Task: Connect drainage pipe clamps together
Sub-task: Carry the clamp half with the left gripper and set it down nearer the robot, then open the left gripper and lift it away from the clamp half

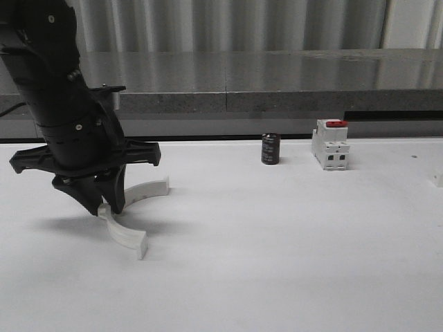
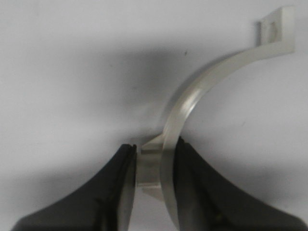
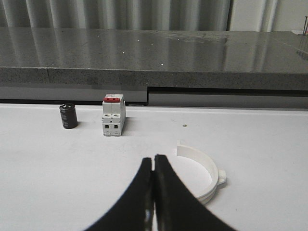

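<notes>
Near: left tool (image 2: 153,166), opening to release one clamp (image 1: 126,234) at its lug, low on the counter (image 1: 277,263).

Right tool (image 3: 154,166): jaws shut, empty; second clamp (image 3: 204,175) lies just beside it on the counter.

Risk: a thin band pinched at mid-arc is judged likely to twist or slip when pressed against its mate.

Far: capacitor (image 1: 270,149) and breaker (image 1: 330,144), fairly close together; small gap between.

White table (image 1: 291,263): clamps (image 1: 128,235), capacitor (image 1: 270,149), breaker (image 1: 329,144).
</notes>
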{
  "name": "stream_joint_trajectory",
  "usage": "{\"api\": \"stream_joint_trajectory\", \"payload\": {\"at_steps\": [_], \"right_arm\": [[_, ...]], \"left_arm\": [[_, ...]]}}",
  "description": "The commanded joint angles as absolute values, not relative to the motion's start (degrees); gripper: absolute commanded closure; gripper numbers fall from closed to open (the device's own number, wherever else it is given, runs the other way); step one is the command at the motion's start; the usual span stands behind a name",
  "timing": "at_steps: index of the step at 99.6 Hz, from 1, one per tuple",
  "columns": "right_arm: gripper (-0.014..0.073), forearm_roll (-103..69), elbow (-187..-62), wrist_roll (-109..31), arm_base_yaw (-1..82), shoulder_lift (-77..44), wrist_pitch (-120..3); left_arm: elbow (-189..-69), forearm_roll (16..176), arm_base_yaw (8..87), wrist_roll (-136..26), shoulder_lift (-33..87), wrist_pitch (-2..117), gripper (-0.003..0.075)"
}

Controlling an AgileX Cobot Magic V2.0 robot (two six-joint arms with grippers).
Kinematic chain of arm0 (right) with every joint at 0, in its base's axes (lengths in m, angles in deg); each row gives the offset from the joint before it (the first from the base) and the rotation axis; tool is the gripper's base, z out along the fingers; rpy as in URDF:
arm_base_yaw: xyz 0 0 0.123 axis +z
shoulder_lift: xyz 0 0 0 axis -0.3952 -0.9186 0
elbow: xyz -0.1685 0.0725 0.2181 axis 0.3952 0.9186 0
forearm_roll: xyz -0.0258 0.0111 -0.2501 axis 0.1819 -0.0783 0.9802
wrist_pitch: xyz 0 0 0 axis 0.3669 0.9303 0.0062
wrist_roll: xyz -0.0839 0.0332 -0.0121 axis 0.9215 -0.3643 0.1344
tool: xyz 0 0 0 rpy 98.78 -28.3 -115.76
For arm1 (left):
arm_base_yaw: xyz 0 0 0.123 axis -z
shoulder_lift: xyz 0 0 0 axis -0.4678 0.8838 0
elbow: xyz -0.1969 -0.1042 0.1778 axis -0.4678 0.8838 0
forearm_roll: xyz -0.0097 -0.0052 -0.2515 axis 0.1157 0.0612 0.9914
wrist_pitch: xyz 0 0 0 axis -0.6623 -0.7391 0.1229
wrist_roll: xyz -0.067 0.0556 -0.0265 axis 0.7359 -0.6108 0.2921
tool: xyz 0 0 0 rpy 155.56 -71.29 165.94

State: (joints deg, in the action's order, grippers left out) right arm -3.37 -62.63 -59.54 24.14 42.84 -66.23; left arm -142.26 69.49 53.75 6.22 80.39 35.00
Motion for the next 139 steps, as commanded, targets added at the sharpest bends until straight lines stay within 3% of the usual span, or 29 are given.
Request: {"api": "stream_joint_trajectory", "payload": {"at_steps": [1,27,58,79,103,139], "right_arm": [[0.0660,-3.59,-63.75,-59.33,24.23,43.77,-70.86],[0.0660,-3.59,-63.75,-59.33,24.23,43.77,-70.86],[0.0660,-3.59,-63.75,-59.33,24.23,43.77,-70.86],[0.0660,-3.59,-63.75,-59.33,24.23,43.77,-70.86],[0.0660,-3.59,-63.75,-59.33,24.23,43.77,-70.86],[0.0660,-3.59,-63.75,-59.33,24.23,43.77,-70.86]], "left_arm": [[-143.63,69.53,54.29,6.81,77.78,36.92,0.0448],[-143.73,69.53,54.29,6.81,77.78,37.04,0.0224],[-143.62,66.14,53.57,6.81,69.80,41.40,0.0227],[-141.35,60.64,48.46,6.81,58.92,41.91,0.0227],[-128.02,58.49,40.69,6.27,42.05,48.40,0.0227],[-109.82,56.24,35.01,6.27,16.77,50.01,0.0227]]}}
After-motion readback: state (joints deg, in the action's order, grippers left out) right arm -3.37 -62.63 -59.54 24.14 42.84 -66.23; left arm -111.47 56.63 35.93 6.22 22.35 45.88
